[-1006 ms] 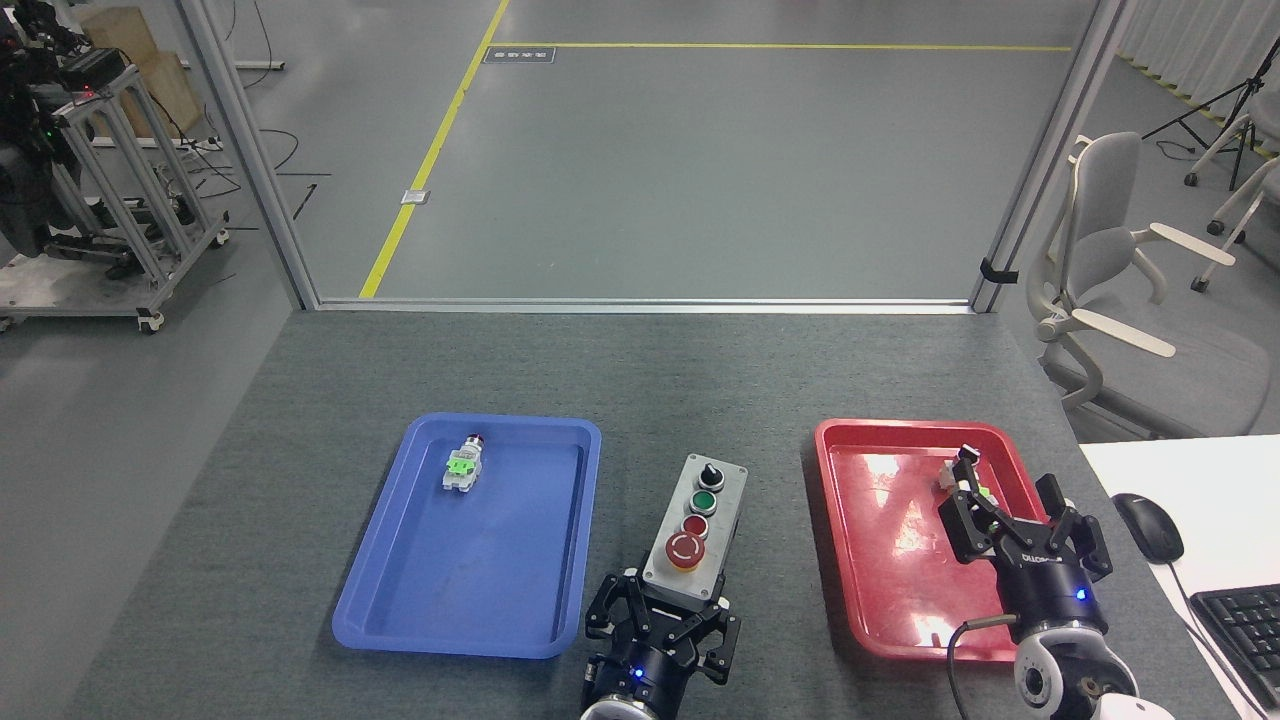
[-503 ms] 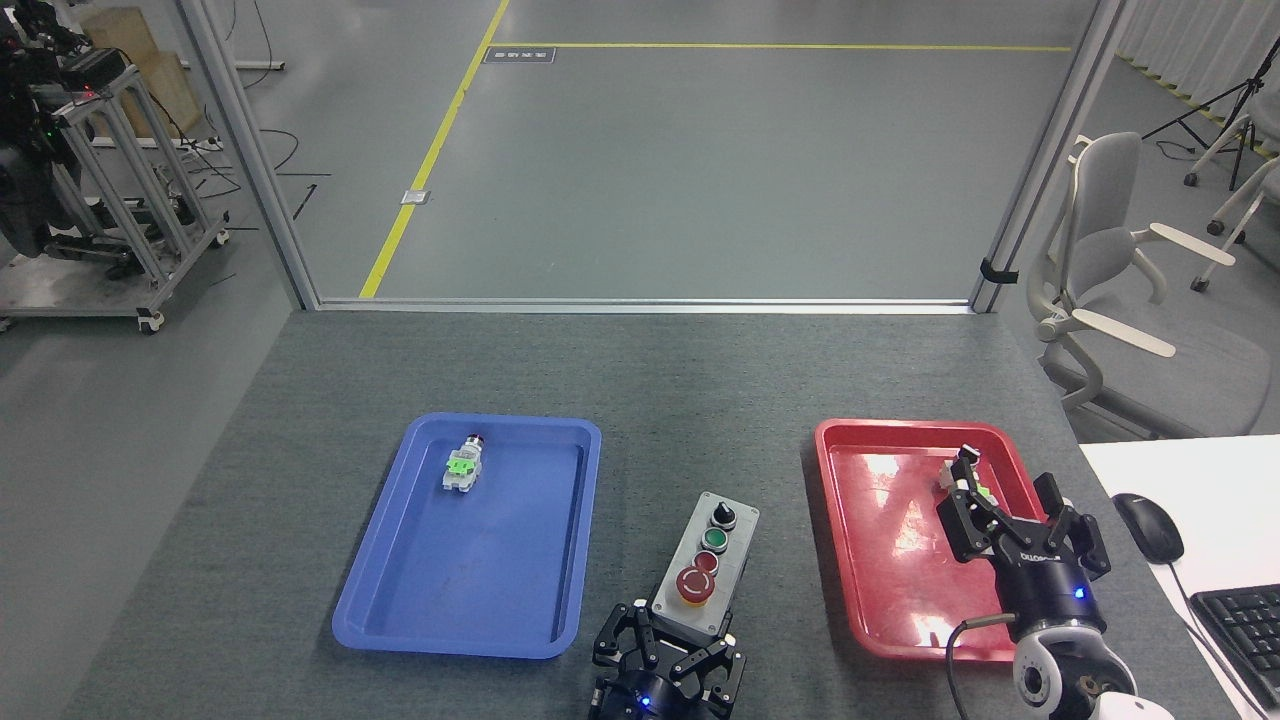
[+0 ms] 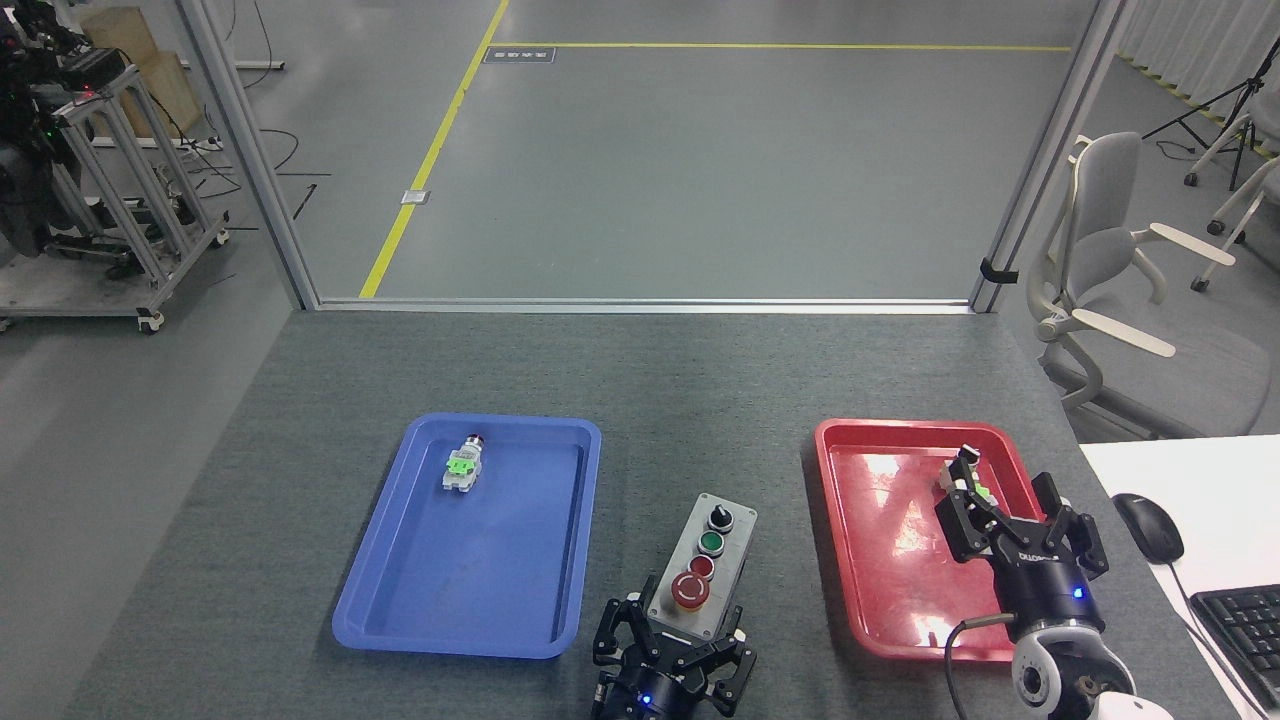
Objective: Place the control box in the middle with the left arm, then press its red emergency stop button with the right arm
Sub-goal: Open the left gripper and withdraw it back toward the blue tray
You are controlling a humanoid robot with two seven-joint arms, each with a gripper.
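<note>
The control box [image 3: 702, 562] lies on the dark-grey tabletop [image 3: 640, 400] between the two trays, its long axis running away from me and tilted slightly right. The black knob is at its far end, and the red emergency stop button [image 3: 690, 591] at its near end. My left gripper [image 3: 672, 648] sits at the bottom edge with its claws on either side of the box's near end, letting it go. Over the red tray [image 3: 880, 560], my right gripper [image 3: 1010, 508] has its claws spread open and holds nothing.
A blue tray [image 3: 470, 590] on the left holds a small white switch part with a green tab [image 3: 462, 466]. A similar small part [image 3: 948, 478] lies in the red tray, half hidden by my right claws. A mouse [image 3: 1148, 526] and a keyboard [image 3: 1240, 625] sit on a white desk at right.
My left gripper has pulled the control box nearer to me and turned it slightly. The right gripper has stayed almost still over the red tray.
</note>
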